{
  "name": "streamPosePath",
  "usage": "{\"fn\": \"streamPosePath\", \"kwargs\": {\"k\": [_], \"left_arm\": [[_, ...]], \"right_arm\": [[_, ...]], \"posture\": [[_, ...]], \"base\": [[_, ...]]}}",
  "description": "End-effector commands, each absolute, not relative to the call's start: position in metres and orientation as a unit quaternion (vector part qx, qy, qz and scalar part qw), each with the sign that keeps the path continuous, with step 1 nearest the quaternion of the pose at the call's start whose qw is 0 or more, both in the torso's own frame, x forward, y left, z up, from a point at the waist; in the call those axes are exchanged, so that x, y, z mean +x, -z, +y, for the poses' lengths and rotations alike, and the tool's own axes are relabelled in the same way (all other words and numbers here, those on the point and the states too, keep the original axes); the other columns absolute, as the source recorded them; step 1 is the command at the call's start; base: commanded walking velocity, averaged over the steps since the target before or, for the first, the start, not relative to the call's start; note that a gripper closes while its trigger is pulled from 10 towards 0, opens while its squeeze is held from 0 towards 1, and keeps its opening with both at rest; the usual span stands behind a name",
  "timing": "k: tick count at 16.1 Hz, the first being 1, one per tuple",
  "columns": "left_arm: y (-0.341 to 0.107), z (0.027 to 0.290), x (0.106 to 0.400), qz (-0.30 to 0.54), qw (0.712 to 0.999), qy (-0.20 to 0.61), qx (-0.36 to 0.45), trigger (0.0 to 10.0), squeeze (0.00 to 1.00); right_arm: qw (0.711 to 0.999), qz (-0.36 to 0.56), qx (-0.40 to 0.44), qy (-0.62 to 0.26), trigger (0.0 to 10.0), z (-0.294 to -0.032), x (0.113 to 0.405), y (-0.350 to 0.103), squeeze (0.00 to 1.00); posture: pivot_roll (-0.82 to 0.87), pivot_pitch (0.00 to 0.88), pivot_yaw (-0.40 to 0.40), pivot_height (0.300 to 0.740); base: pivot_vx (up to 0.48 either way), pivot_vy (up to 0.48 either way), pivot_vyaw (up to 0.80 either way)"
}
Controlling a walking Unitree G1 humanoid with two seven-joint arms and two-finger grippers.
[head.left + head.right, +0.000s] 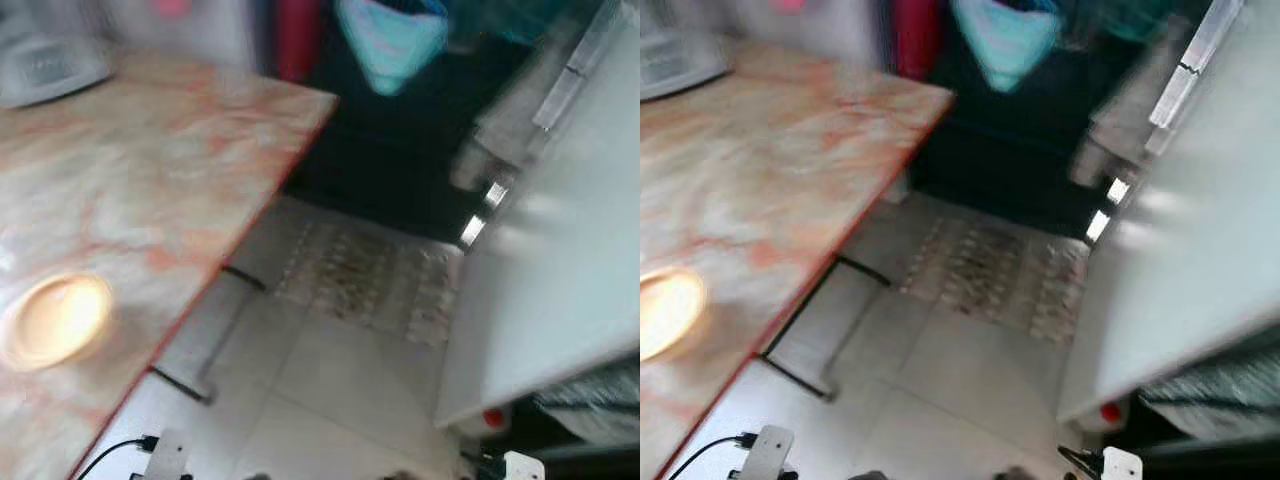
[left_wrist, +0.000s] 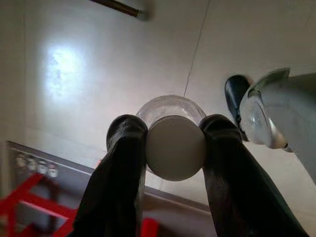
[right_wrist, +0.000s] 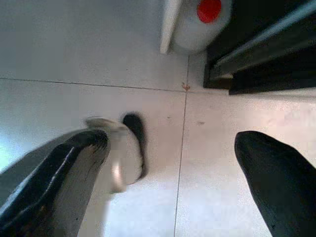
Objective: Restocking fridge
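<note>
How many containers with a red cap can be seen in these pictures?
1. A white jug with a red cap stands on the floor by the open white door. Others may be hidden by blur.

We see a marble-patterned table (image 1: 150, 180) at left, a patterned rug (image 1: 370, 275) on the far tiled floor (image 1: 330, 400).

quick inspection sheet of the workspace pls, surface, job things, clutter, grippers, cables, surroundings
surface: marbled table, red-edged, blurred
job's things: clear jar with white lid, held above the floor
clutter: round pale dish; white appliance at the far corner
grippers: left gripper shut on the jar; right gripper open, over floor tiles
cables: black cable and plug under the table edge
surroundings: tiled floor, patterned mat, red-capped bottle
</note>
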State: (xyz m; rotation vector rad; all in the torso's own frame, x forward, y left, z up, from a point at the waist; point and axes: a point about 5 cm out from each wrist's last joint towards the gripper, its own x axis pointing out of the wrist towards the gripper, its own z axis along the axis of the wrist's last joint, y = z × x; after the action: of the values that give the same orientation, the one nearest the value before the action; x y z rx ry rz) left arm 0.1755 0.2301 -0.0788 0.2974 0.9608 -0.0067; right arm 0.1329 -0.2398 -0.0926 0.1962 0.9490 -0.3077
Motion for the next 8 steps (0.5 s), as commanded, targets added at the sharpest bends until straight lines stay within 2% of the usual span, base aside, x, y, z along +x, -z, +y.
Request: {"fn": "streamPosePath", "kwargs": {"k": [1,8], "left_arm": [[0.0829,0.2268,0.1689,0.473,0.870,0.009,0.142,10.0,0.00],[0.0837,0.2263,0.1677,0.477,0.868,0.011,0.136,10.0,0.00]], "right_arm": [[0.866,0.468,0.091,0.154,10.0,-0.2435,0.1234,0.0950,0.00],[0.864,0.471,0.093,0.152,10.0,-0.2410,0.1230,0.0959,0.00]], "posture": [[0.13,0.182,0.053,0.740],[0.14,0.157,0.060,0.740]], "base": [[0.000,0.000,-0.60],[0.000,0.000,-0.59]]}}
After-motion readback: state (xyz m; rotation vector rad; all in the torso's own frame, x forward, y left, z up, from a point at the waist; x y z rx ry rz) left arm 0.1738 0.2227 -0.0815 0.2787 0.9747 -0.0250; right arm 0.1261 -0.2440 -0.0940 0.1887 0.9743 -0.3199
